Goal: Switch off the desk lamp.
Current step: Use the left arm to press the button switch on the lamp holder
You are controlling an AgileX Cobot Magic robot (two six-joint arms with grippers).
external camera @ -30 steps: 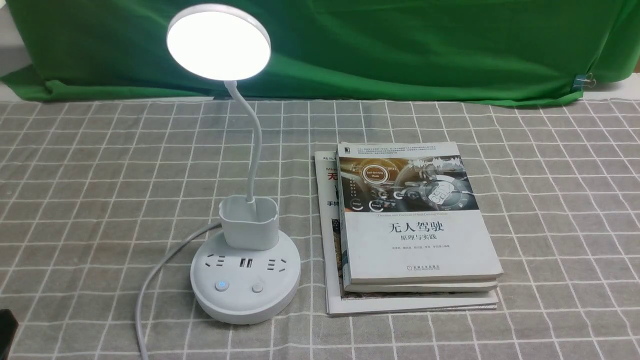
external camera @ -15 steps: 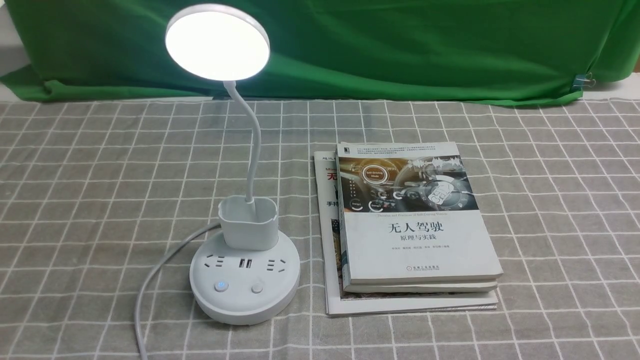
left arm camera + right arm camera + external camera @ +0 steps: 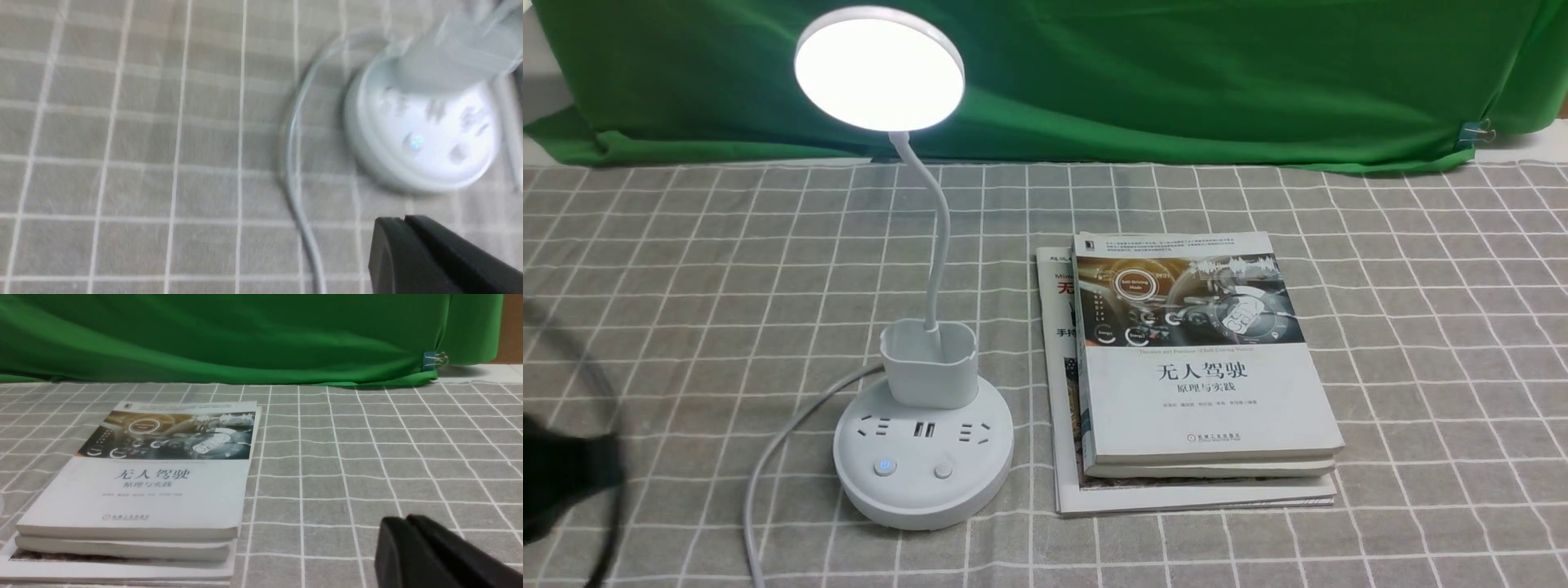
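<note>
On our left gripper (image 3: 402, 222) the jaws are pressed together, empty, near the desk lamp (image 3: 923, 482), which stands lit on the checked cloth (image 3: 686, 286). Our right gripper (image 3: 406, 520) matches, near the stack of books (image 3: 1201, 384).

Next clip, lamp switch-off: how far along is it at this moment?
Done: nothing yet; the desk lamp has its disc head glowing and one base button lit. In hand: the left gripper, shut, hangs short of the base, not touching it. The right gripper, shut, sits beside the books. Left: reach a button, press it, see the head go dark.
</note>
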